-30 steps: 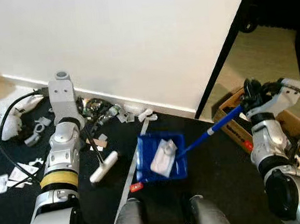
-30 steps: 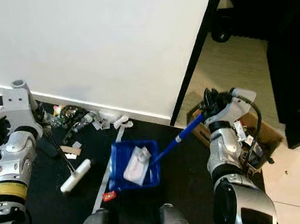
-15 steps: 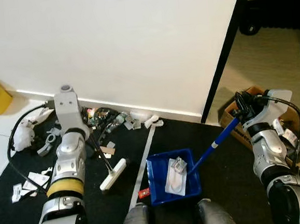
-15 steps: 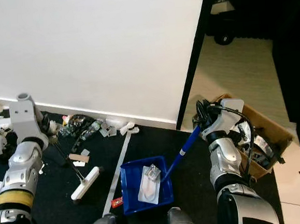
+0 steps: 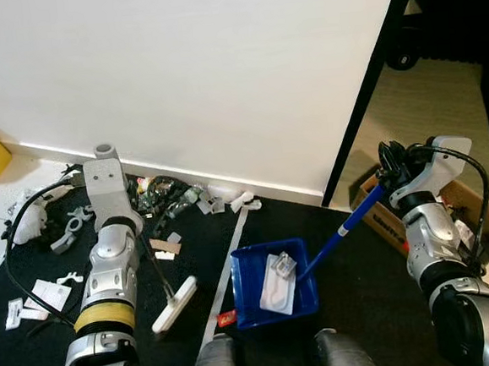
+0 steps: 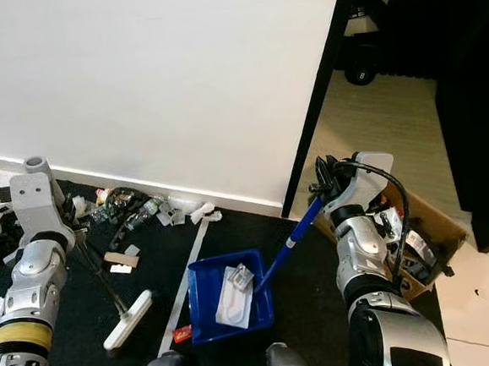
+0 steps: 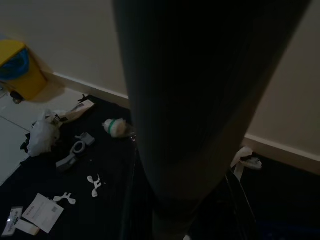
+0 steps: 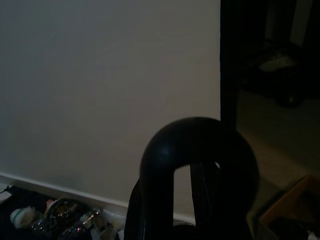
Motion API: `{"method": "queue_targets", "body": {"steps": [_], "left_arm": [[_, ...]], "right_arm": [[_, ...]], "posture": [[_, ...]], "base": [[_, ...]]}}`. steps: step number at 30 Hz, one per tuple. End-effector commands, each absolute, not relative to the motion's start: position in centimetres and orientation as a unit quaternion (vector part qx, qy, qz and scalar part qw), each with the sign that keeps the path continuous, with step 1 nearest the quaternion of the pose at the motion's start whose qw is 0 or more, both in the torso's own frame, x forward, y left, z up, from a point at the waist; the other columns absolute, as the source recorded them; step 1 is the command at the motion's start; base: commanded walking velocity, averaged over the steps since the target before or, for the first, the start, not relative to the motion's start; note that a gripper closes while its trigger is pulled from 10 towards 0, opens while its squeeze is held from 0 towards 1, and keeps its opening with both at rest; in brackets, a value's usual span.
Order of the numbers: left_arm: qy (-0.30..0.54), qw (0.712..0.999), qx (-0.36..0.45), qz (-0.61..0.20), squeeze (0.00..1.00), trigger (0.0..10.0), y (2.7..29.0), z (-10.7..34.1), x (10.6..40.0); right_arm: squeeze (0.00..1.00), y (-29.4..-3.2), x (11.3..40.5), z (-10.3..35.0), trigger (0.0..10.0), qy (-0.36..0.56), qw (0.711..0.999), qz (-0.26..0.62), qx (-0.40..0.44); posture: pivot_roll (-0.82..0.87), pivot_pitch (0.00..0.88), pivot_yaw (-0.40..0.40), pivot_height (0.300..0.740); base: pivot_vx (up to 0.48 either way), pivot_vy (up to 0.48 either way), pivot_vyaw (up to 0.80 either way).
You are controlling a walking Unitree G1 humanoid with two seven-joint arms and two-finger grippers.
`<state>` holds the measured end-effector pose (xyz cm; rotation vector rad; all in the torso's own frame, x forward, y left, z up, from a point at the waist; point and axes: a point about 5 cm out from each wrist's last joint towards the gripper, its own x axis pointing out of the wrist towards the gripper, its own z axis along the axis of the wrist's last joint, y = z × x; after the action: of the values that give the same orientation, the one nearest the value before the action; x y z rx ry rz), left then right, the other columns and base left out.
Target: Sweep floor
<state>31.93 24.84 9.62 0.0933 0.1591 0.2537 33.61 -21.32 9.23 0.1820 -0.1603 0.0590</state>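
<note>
Right gripper [image 5: 389,174] is clenched on the blue handle [image 5: 343,230], keeping the dustpan [image 5: 274,283] flat beside the broom [image 5: 173,293], which is grasped by the left gripper [image 5: 134,228].

Our two silver arms

Our left arm [image 5: 103,270] wears a yellow band; black cables loop beside both wrists.

Black floor mat [image 5: 363,284] carries blue dustpan [image 5: 273,282] w/ white scraps inside; white brush head [image 5: 174,305] just left of it; litter pile [image 5: 174,197] along wall; paper bits [image 5: 46,294] far left.
</note>
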Motion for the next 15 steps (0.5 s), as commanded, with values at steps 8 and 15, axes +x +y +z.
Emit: {"method": "queue_targets", "body": {"steps": [8, 15], "left_arm": [[0.070, 0.989, 0.047, 0.121, 0.00, 10.0, 23.97, 9.76, 31.83], [0.072, 0.989, 0.047, 0.122, 0.00, 10.0, 23.99, 9.77, 31.76]], "right_arm": [[0.00, -20.94, 33.51, 8.92, 10.0, -0.075, 0.992, 0.029, 0.100], [0.00, -20.94, 33.52, 8.91, 10.0, -0.075, 0.992, 0.028, 0.101]], "posture": [[0.05, 0.093, -0.033, 0.740], [0.05, 0.100, -0.034, 0.740]], "base": [[-0.376, 0.000, 0.00], [-0.387, 0.000, 0.00]]}}
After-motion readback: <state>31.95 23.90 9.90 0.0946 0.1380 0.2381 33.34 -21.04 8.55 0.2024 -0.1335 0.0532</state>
